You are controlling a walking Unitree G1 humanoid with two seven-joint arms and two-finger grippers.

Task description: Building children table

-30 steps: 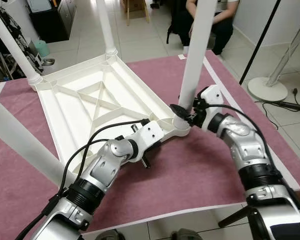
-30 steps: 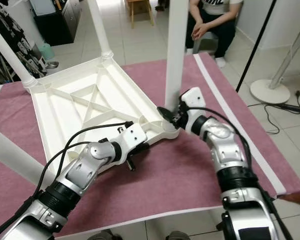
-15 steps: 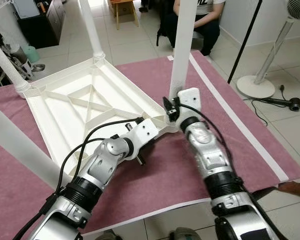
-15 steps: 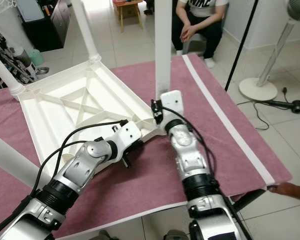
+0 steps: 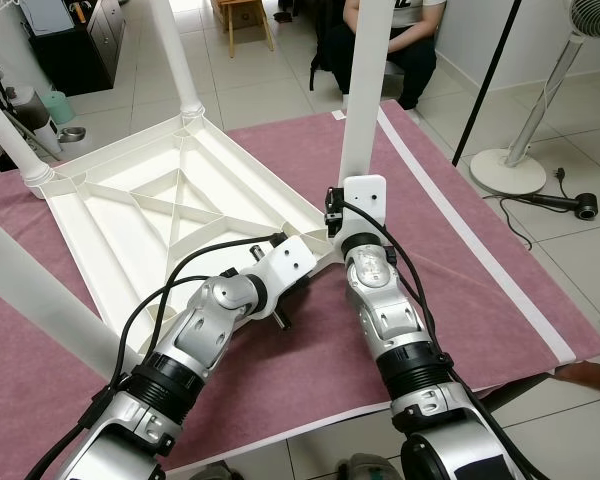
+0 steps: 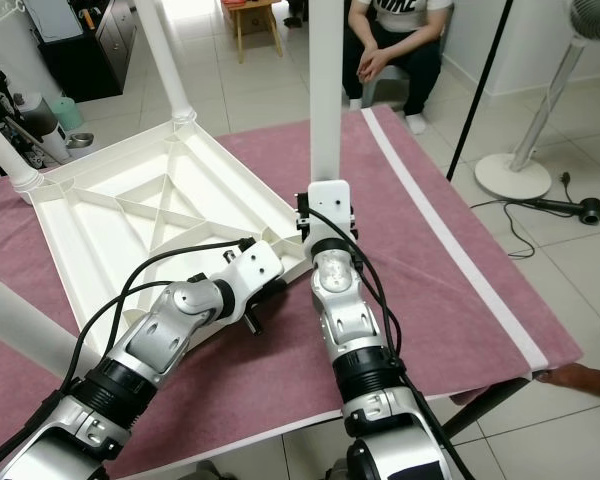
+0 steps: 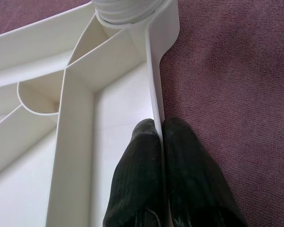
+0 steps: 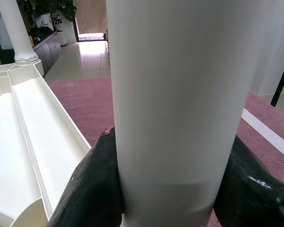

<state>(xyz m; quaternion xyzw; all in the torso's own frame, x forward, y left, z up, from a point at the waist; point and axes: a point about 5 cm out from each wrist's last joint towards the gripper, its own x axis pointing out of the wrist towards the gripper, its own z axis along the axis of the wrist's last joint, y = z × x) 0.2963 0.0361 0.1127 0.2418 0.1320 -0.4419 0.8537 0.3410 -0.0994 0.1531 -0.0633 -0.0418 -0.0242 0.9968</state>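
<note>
Seen from the head camera's left eye, an upside-down white children's table [image 5: 170,215] lies on a maroon mat [image 5: 480,290] spread over a table top above pale floor tiles, its white legs pointing upward. The left arm reaches forward, bent at the elbow, its left pincer [image 5: 298,283] at the table's near rim beside the nearest corner. The right arm stretches straight ahead, its right pincer [image 5: 337,212] pressed against the upright table leg [image 5: 363,100] at that corner. Bare mat lies open to the right of the arms, edged by a white stripe. In the right eye view, a seated person [image 6: 395,50] waits beyond the mat, and a standing fan [image 6: 540,120] is off to the right on the tiles. In the left wrist view, two black fingers [image 7: 137,175] are clenched on the thin upright wall of the table's rim, one on each side, with mat just outside. In the right wrist view, black fingers [image 8: 92,189] are clamped on both sides of the thick white leg.
</note>
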